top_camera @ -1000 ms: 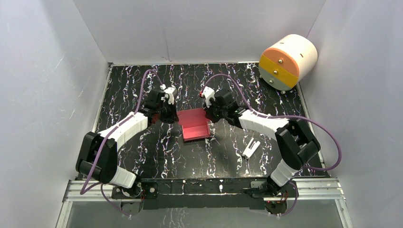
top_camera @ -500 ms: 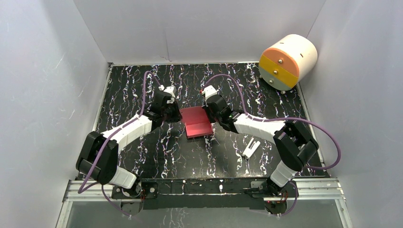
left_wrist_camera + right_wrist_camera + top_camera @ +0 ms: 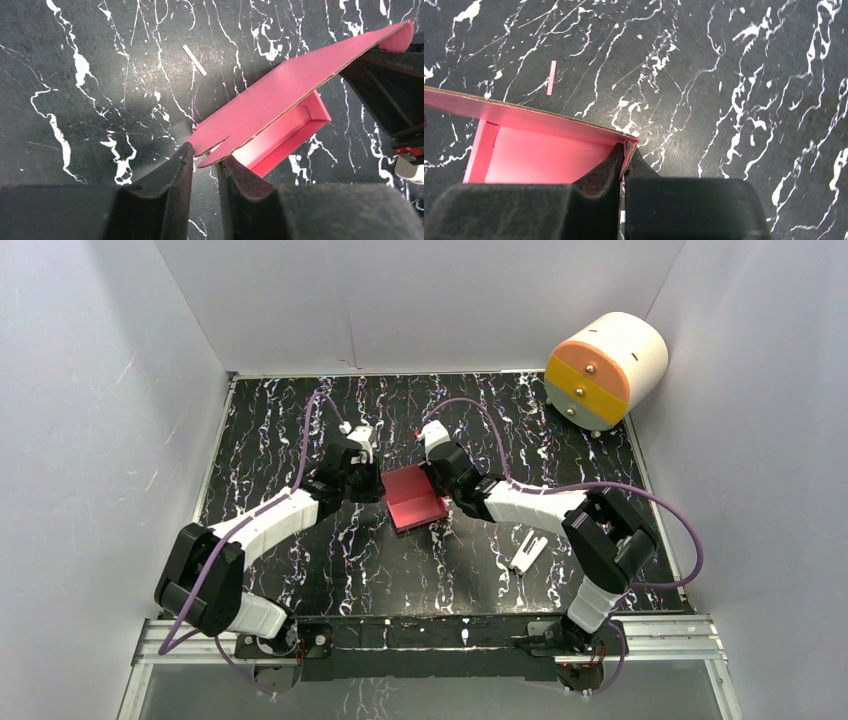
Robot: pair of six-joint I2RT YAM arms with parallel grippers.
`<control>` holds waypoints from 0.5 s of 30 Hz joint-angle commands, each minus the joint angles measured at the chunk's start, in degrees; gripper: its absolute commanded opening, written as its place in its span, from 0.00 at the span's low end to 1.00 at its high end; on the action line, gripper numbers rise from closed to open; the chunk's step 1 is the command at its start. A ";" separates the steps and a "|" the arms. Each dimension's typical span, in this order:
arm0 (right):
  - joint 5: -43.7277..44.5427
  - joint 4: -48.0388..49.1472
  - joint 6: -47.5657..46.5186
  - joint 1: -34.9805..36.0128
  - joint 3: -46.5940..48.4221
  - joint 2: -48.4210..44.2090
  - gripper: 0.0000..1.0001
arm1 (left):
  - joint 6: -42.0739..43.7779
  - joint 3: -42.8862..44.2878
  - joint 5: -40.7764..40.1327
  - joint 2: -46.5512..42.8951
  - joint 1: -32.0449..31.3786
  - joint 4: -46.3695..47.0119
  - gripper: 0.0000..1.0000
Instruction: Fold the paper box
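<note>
Left fingers moved in to the paper box, now slightly apart; right fingers clamp its wall

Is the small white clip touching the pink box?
No, the white clip lies by itself on the tabletop, apart from the pink box.

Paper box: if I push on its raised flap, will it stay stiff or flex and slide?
Probably flexes: the paper box is thin card, its edge a fine line. Likely very light, so, pinched at one corner by the right gripper, it may pivot or slide on the table. Flat-bottomed, so unlikely to roll.
</note>
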 commanded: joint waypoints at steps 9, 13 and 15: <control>-16.15 0.81 -16.41 -0.24 -1.78 -2.07 0.00 | 28.10 7.97 13.87 -5.55 5.14 -13.25 0.41; -18.63 -0.18 -17.28 -1.08 -1.49 -2.18 0.00 | 33.24 6.71 16.45 -7.15 6.59 -13.07 0.46; -19.60 -0.41 -17.39 -1.41 -1.55 -2.26 0.00 | 35.04 6.33 17.86 -7.20 7.13 -12.77 0.48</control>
